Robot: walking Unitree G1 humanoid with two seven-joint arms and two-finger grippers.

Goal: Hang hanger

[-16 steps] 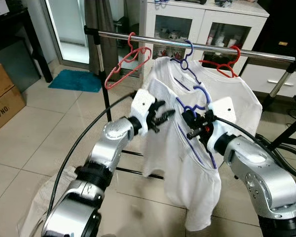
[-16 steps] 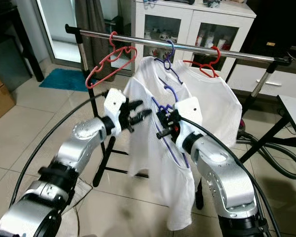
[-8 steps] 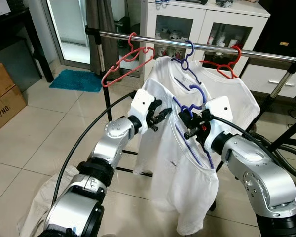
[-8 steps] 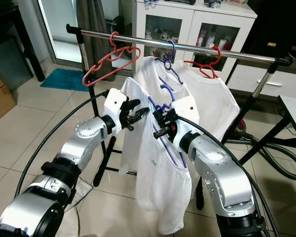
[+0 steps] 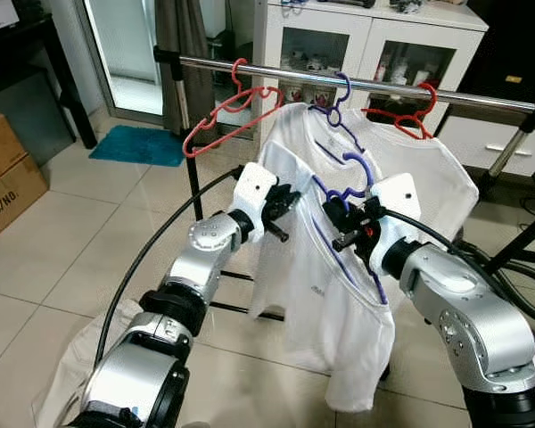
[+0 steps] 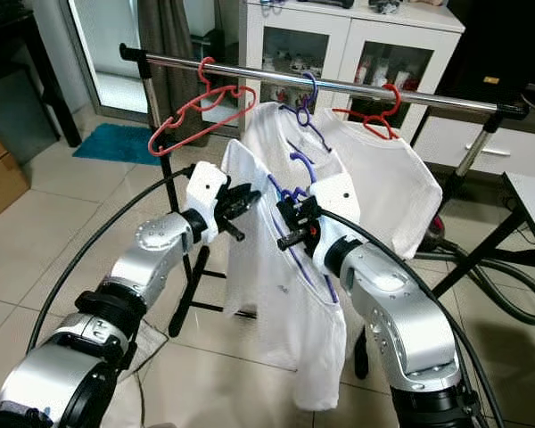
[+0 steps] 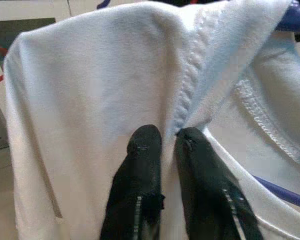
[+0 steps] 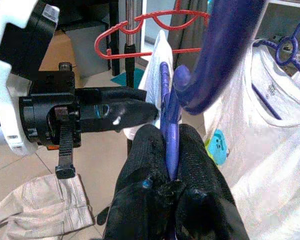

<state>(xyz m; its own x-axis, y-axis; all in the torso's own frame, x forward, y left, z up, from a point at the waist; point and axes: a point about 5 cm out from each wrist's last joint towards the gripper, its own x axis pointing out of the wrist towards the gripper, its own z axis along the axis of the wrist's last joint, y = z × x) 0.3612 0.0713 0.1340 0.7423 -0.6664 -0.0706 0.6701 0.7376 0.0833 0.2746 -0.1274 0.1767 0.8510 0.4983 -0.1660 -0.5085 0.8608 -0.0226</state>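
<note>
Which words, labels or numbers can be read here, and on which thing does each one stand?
"C/NO." on the cardboard box on the floor.
Small print on the front of the white T-shirt: too small to read.
Items inside the glass cabinet: too blurred to read.

blue hanger (image 5: pixel 357 183): lower frame inside the held shirt (image 5: pixel 321 285), seen only as a faint line through the cloth; right gripper (image 8: pixel 172 145) covers its neck at the clamp, hook cut off at 12 o'clock in the right wrist view; left gripper (image 7: pixel 164 142) fingertips pinching a shirt fold, cloth between them in plain view; rail (image 5: pixel 357 85) runs off at 3 o'clock; box (image 5: pixel 4 169) cut at 9 o'clock; cabinet (image 5: pixel 374 45) contents too small to tell.
</note>
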